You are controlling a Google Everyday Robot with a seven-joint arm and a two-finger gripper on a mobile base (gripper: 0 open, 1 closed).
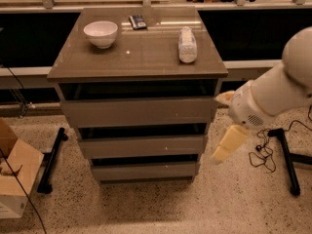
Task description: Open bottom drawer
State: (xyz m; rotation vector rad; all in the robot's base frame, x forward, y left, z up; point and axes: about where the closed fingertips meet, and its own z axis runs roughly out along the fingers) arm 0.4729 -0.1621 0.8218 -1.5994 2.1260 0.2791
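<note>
The camera view suggests the approach step: the gripper (228, 143) hangs just off the front right corner of the bench (141, 57), beside the middle drawer (144, 146), touching nothing; it is open. Next it probably must drop lower and catch the top lip of the bottom drawer (145, 170), the lowest, narrowest glossy taupe-grey front beneath the bench's front edge, handleless and looking shut.
</note>
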